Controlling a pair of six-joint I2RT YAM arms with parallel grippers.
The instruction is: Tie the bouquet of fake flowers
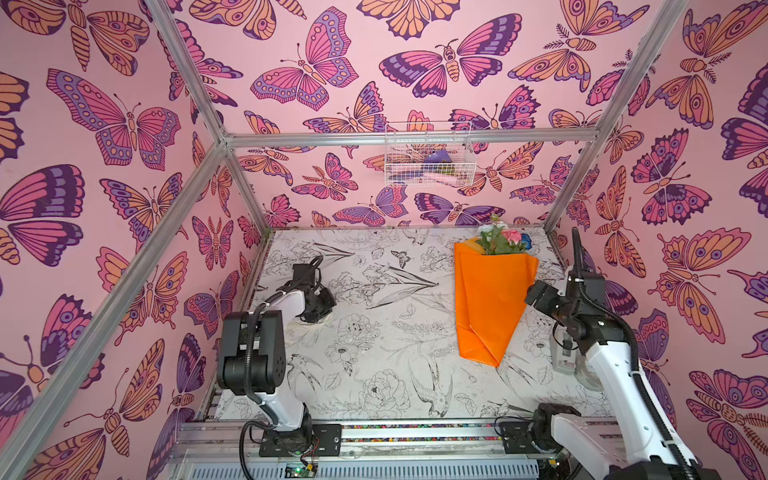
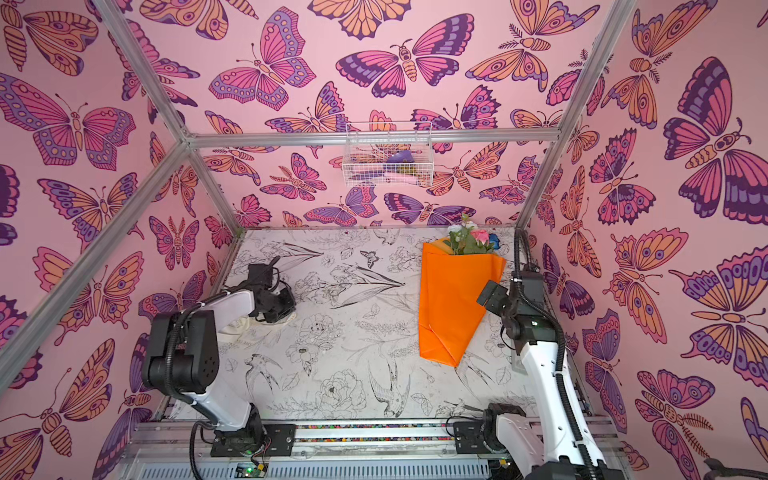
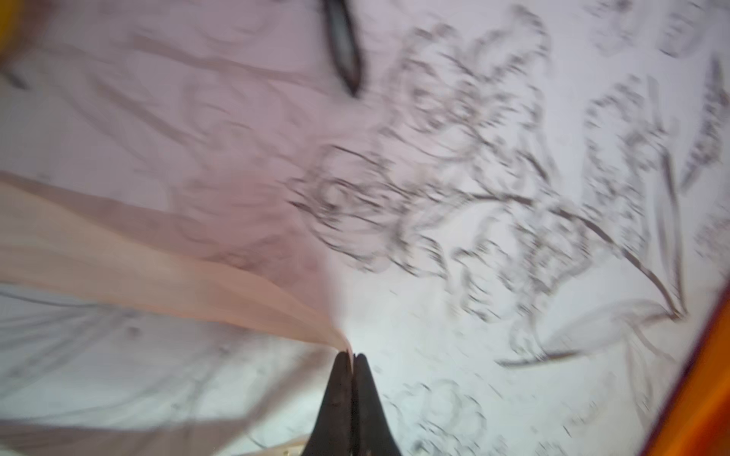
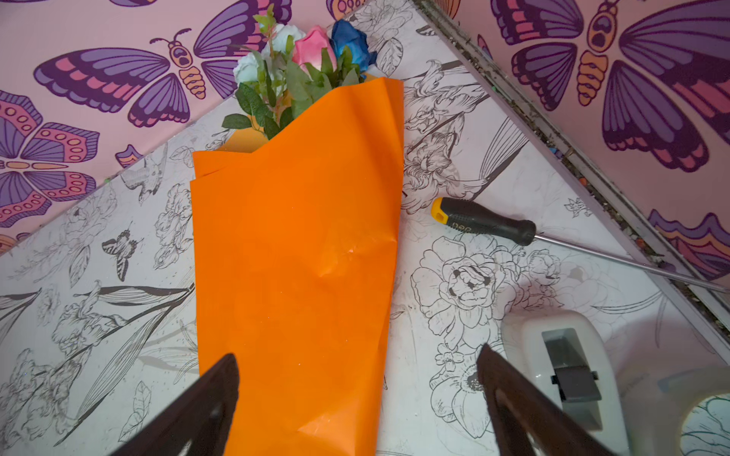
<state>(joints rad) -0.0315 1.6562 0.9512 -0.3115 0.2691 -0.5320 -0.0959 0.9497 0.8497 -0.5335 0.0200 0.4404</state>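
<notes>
Left gripper (image 3: 351, 361) is pressed together on the cream ribbon (image 3: 221, 276). Right gripper (image 4: 357, 351) hangs spread, facing the bouquet (image 1: 490, 299), which lies on the table (image 1: 374, 332) at right, blooms rearward. Best: lift the ribbon clear and carry it slack-free toward the bouquet's narrow end.

On my flower-printed table (image 1: 374, 332) a screwdriver (image 4: 484, 222) with a black and yellow handle lies near a white tape dispenser (image 4: 569, 367) (apart, not touching). A wire basket (image 1: 428, 156) hangs on the butterfly wall (image 1: 316, 183). A cream ribbon (image 3: 158, 252) looks blurred.
</notes>
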